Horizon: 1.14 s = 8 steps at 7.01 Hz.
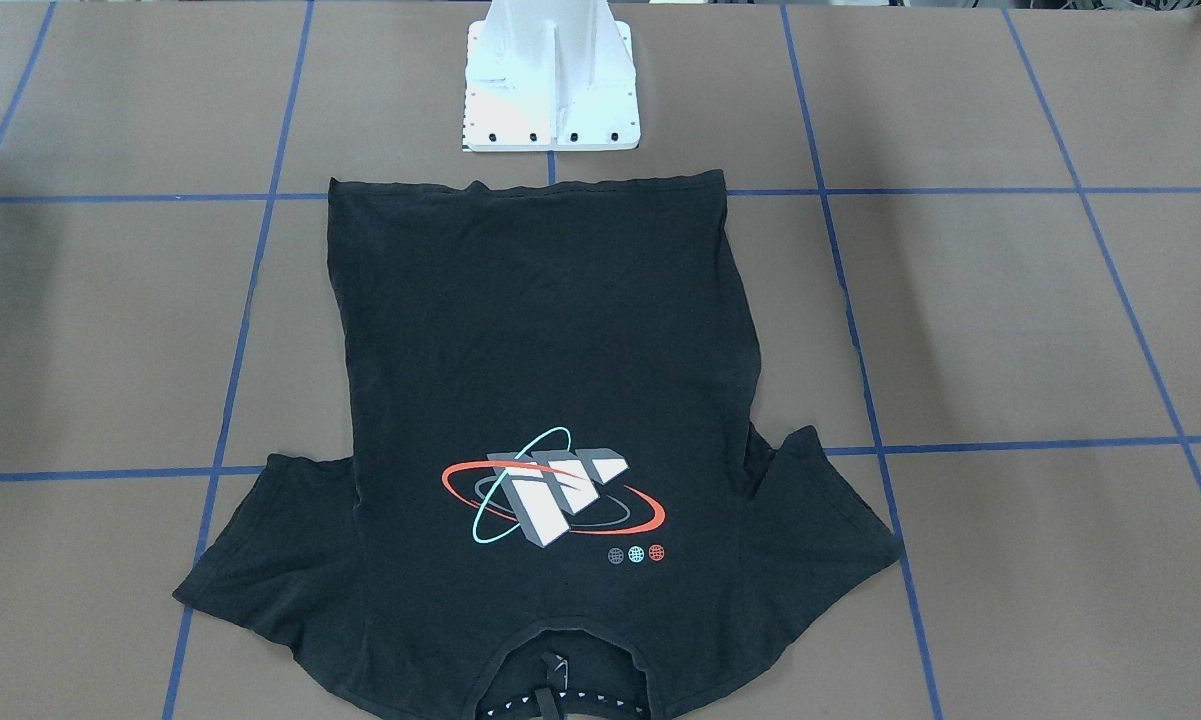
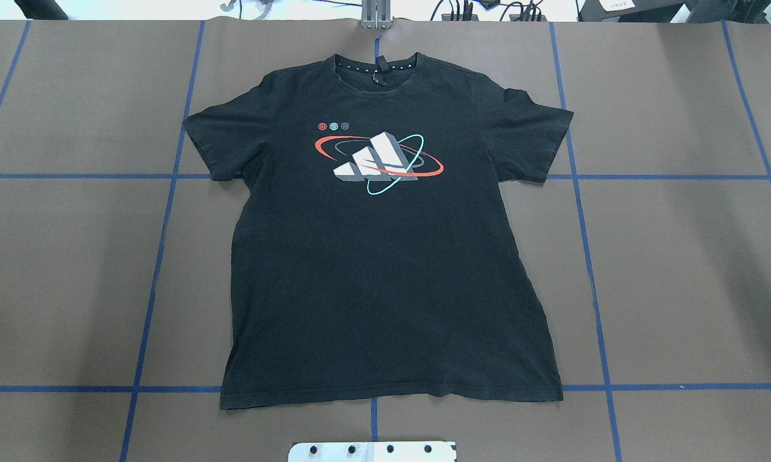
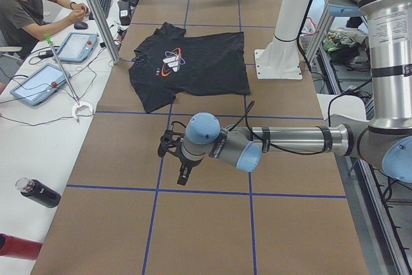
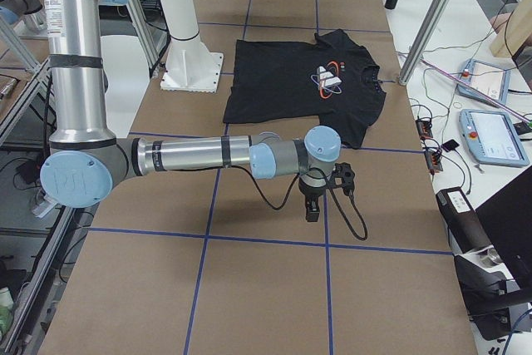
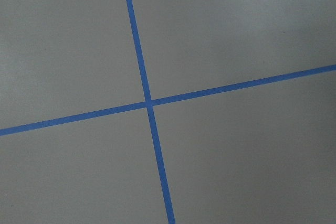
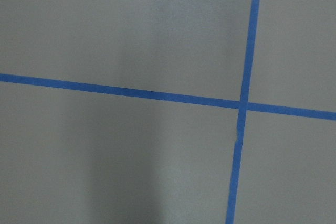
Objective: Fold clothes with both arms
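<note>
Spread flat and unfolded on the brown worktop [image 2: 680, 256]: one black T-shirt [image 2: 385, 269], graphic side up, short sleeves out toward 3 and 9 o'clock. In the overhead view, collar [image 2: 375, 67] at 12 o'clock and hem [image 2: 391, 396] at 6 o'clock, just short of the white mounting base [image 2: 372, 452]. Orbit graphic [image 2: 379, 160] in grey-white, red and cyan on the chest, toward 12 o'clock from the shirt's middle. Under and around the cloth, a grid of blue tape lines [image 2: 587, 256].

Shirt and arms apart. Seen from the worktop's left end: left arm [image 3: 293, 140] stretched out level above bare paper, left hand [image 3: 183, 177] pointing down at 9 o'clock of the shirt, well apart from it. Seen from the right end: right arm [image 4: 191, 154] likewise level, right hand [image 4: 312, 210] pointing down at 3 o'clock of the shirt, near the closest sleeve but clear of it. No cloth in either hand. Opening of either hand: wide. In both wrist views, only brown paper and a crossing of tape.
</note>
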Tool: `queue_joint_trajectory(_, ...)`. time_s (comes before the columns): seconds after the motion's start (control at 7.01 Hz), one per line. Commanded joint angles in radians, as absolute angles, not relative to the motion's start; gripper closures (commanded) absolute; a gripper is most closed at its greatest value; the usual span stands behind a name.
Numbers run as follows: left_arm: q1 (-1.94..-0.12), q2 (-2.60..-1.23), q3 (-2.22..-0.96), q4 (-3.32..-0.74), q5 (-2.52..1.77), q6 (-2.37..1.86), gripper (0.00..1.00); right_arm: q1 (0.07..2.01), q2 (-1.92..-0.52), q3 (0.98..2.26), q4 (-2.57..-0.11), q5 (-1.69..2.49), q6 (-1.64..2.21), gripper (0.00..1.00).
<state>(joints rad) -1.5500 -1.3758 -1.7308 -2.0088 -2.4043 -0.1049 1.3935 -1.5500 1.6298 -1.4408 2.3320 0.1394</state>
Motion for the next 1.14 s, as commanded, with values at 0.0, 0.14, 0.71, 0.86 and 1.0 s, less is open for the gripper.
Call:
queue_joint_trajectory(0.0,-1.548,-1.376,-1.73,-2.008,-2.405,-0.106,0.0,1.347,-1.489,1.551,-1.346,2.335,0.159,0.0)
queue_joint_trajectory(0.14,-1.548,-1.376,-1.733,-2.008,-2.407,-0.104,0.0,1.333,-1.412,1.484,-1.275,2.335,0.169,0.0)
queue_joint_trajectory(0.71,-1.546,-1.381,-1.732,-2.008,-2.407,-0.107,0.0,1.165,-1.122,1.22,-1.156,2.222,0.5,0.02)
queue_joint_trajectory(0.86,-1.546,-1.381,-1.73,-2.008,-2.407,-0.106,0.0,1.14,-1.077,1.154,-1.055,2.22,0.634,0.07)
queue_joint_trajectory(1.0,-1.546,-1.381,-1.729,-2.008,-2.405,-0.104,0.0,1.103,-1.065,1.126,-0.957,2.188,0.744,0.08)
